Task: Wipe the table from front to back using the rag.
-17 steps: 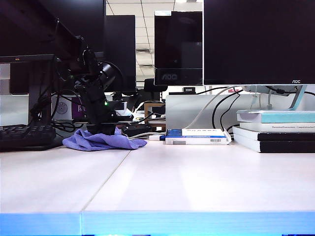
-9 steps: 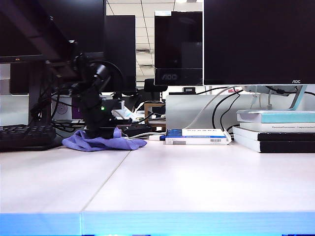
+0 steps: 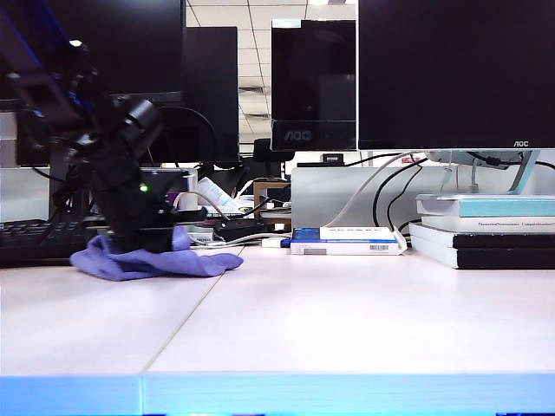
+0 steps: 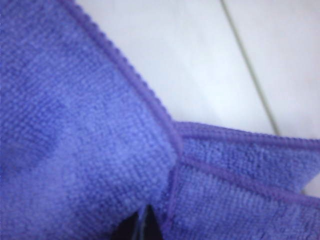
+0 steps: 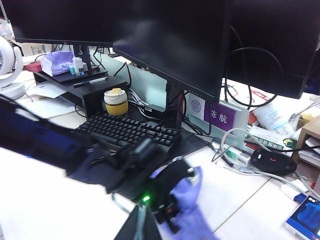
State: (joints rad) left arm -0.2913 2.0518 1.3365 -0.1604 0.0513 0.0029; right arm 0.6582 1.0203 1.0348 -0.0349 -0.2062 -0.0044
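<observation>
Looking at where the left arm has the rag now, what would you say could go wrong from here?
The rag is bunched under the shut left gripper, so it may wipe only a narrow strip of the table. The keyboard and cables lie close behind it; a stroke towards the back could snag them. The right gripper, also shut, is held still well above, clear of the left one.

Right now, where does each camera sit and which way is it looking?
Exterior: low at the pale pinkish table front edge, facing the monitors; shows left end effector on the fuzzy lavender-purple rag.
Left wrist: looks down at rag; shut fingertips show.
Right wrist: raised, overlooks left arm, black keyboard; own end effector shut.
All three share the rag.
</observation>
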